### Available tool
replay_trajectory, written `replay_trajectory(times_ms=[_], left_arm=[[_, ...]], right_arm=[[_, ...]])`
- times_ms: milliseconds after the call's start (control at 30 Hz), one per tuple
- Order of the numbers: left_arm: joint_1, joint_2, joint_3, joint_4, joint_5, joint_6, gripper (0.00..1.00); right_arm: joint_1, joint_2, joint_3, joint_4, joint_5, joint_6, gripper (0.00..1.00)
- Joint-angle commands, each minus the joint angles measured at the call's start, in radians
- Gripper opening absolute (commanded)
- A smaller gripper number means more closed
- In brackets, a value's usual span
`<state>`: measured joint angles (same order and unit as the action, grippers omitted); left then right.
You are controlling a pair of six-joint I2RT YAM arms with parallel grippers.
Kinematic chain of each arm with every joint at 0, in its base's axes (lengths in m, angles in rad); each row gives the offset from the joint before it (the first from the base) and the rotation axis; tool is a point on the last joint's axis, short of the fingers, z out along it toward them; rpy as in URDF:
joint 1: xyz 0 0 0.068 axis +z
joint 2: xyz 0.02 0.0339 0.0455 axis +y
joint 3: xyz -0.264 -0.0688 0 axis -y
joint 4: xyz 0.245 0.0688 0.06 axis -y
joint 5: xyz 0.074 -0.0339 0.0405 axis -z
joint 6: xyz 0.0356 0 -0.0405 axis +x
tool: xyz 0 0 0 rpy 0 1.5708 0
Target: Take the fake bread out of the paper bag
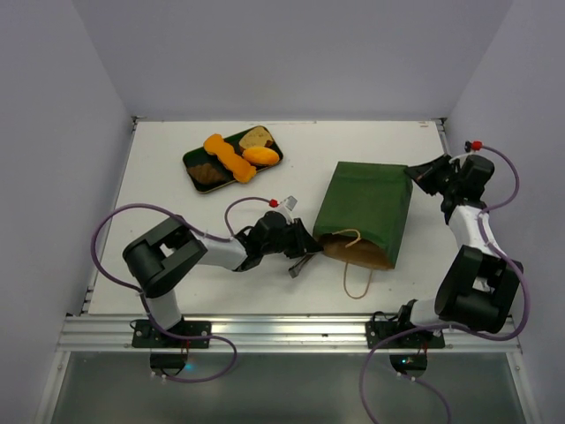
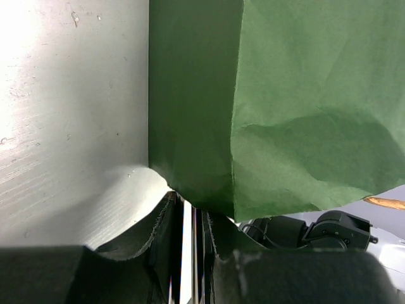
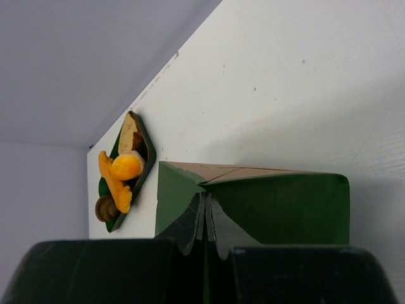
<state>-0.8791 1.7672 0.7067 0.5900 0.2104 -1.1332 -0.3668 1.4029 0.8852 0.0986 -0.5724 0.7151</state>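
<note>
The dark green paper bag (image 1: pixel 366 208) is held tilted over the white table, its bottom end raised, its brown mouth (image 1: pixel 357 251) facing the near edge. My left gripper (image 1: pixel 303 256) is at the mouth's left corner, jaws nearly closed on the bag's edge (image 2: pixel 190 196). My right gripper (image 1: pixel 422 177) is shut on the folded bottom corner of the bag (image 3: pixel 205 202) at its far right. Fake bread, namely an orange twist (image 1: pixel 229 157), an orange roll (image 1: pixel 260 155) and a brown slice (image 1: pixel 257 137), lies on the dark green tray (image 1: pixel 192 160). I cannot see any bread inside the bag.
The bag's thin string handle (image 1: pixel 357 276) trails on the table toward the near edge. The tray with bread also shows at the far left of the right wrist view (image 3: pixel 144 142). Grey walls enclose the table on three sides.
</note>
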Motion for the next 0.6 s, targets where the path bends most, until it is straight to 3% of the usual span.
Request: replay_trajectory(times_ms=[0,567], left_arm=[[0.005,0.017,0.043,0.056,0.018,0.001,0.02],[0.014,0.040,0.068,0.031,0.018,0.012,0.01]], right_arm=[[-0.001,-0.031,-0.008,0.042,-0.050,0.012,0.00],[0.121,-0.093,-0.019,0.044,0.025,-0.062,0.00]])
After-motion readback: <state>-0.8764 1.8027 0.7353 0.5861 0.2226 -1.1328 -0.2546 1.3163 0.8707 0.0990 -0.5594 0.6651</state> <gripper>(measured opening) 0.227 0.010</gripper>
